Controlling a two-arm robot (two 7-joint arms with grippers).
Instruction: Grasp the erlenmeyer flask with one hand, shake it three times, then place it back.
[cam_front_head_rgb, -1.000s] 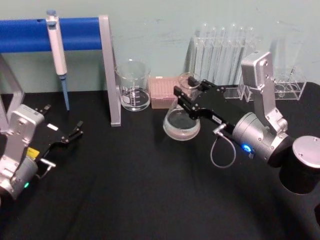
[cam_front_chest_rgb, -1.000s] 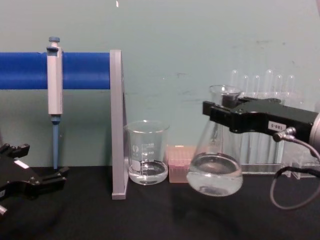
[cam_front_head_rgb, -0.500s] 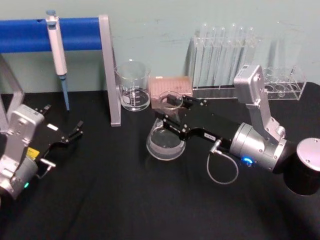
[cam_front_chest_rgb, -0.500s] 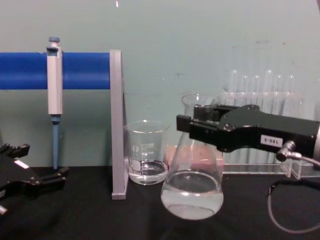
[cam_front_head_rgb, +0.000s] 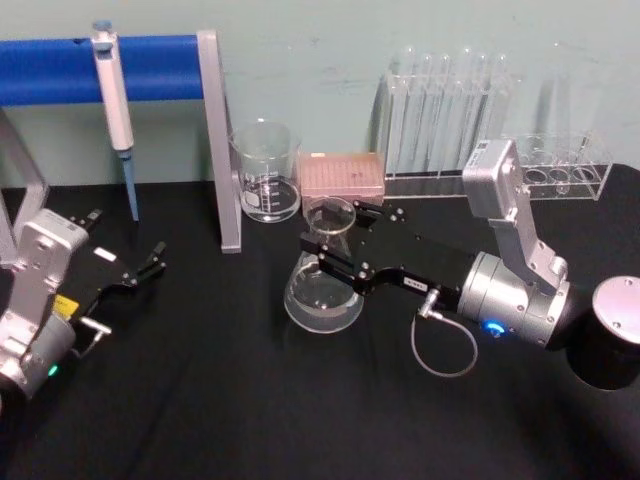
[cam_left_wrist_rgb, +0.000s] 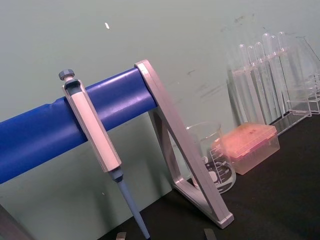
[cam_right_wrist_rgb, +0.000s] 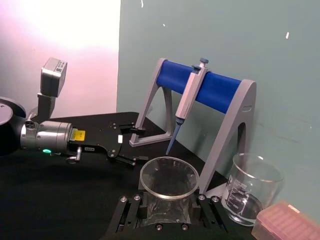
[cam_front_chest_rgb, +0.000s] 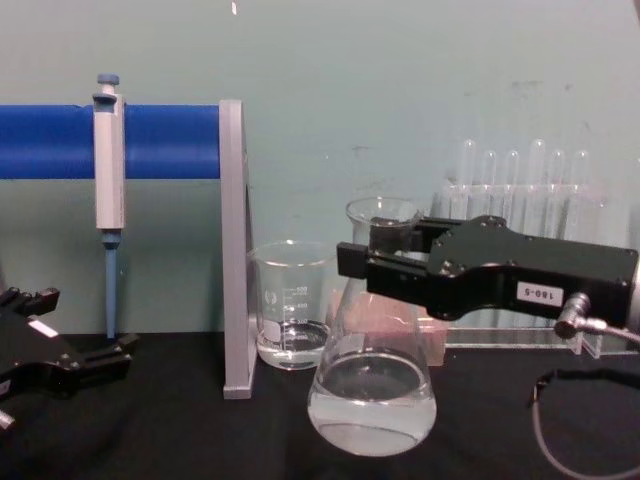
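Observation:
The erlenmeyer flask (cam_front_head_rgb: 322, 290) is clear glass with a little liquid in its wide base. My right gripper (cam_front_head_rgb: 335, 255) is shut on its neck, just under the flared rim. From the chest view the flask (cam_front_chest_rgb: 372, 400) stands upright and low over the black table, and I cannot tell if it touches; the right gripper (cam_front_chest_rgb: 378, 265) carries a "180-5" label. In the right wrist view the flask's rim (cam_right_wrist_rgb: 169, 177) sits between the fingers (cam_right_wrist_rgb: 127, 212). My left gripper (cam_front_head_rgb: 152, 262) rests open at the table's left, away from the flask.
A glass beaker (cam_front_head_rgb: 266, 170) and a pink tip box (cam_front_head_rgb: 343, 172) stand behind the flask. A blue pipette stand (cam_front_head_rgb: 215, 140) with a hanging pipette (cam_front_head_rgb: 115, 90) is at the back left. Test tubes in a clear rack (cam_front_head_rgb: 440, 100) line the back right.
My right gripper has carried the flask leftward and nearer to me, from beside the test tube rack to in front of the beaker. The left arm has not moved.

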